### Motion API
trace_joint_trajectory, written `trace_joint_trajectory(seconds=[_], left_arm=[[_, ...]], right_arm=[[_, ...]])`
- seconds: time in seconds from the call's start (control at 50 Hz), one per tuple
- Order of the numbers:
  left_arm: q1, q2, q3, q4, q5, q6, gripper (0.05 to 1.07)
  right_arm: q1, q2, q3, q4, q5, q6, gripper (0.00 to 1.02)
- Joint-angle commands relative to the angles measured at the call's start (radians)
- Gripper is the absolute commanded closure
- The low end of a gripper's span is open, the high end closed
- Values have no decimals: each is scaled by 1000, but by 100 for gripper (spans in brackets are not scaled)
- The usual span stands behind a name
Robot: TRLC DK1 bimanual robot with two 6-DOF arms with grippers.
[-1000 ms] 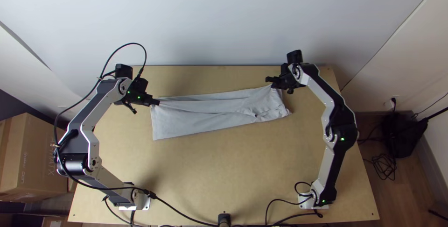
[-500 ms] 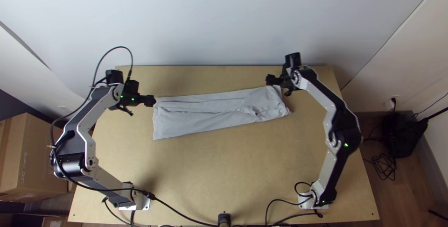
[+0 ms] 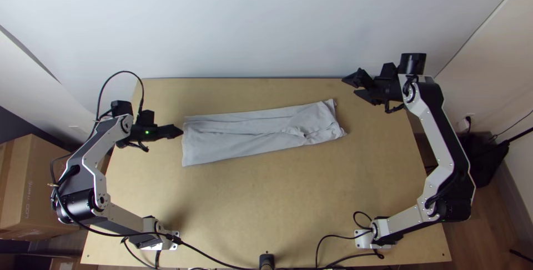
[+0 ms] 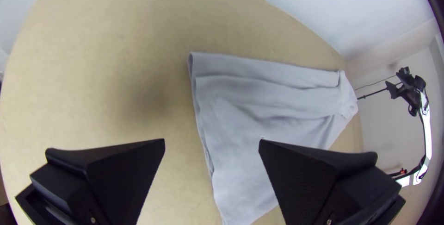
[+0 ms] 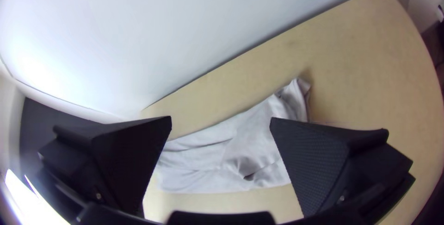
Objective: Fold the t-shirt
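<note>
In the top view, the t-shirt (image 3: pixel 250 139) is being seen as a long folded strip on the table (image 3: pixel 266 203), between the left gripper (image 3: pixel 181 131) and right gripper (image 3: pixel 349 86); a cardboard box (image 3: pixel 41 186) is standing alongside, contents hidden. In the left wrist view, the left gripper's (image 4: pixel 212 140) jaws are being held open; in the right wrist view, the right gripper's (image 5: pixel 221 118) likewise.
</note>
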Motion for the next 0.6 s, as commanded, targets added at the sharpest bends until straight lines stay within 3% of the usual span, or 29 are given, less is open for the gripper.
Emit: trace_joint_trajectory(seconds=[0.0, 0.1, 0.58], left_arm=[[1, 12, -54, 9, 29, 32, 10], [-15, 31, -72, 18, 40, 46, 10], [-155, 156, -52, 110, 38, -6, 10]], right_arm=[[-11, -37, -13, -45, -66, 36, 4], [-10, -63, -13, -71, -95, 36, 4], [39, -130, 10, -105, -94, 42, 4]])
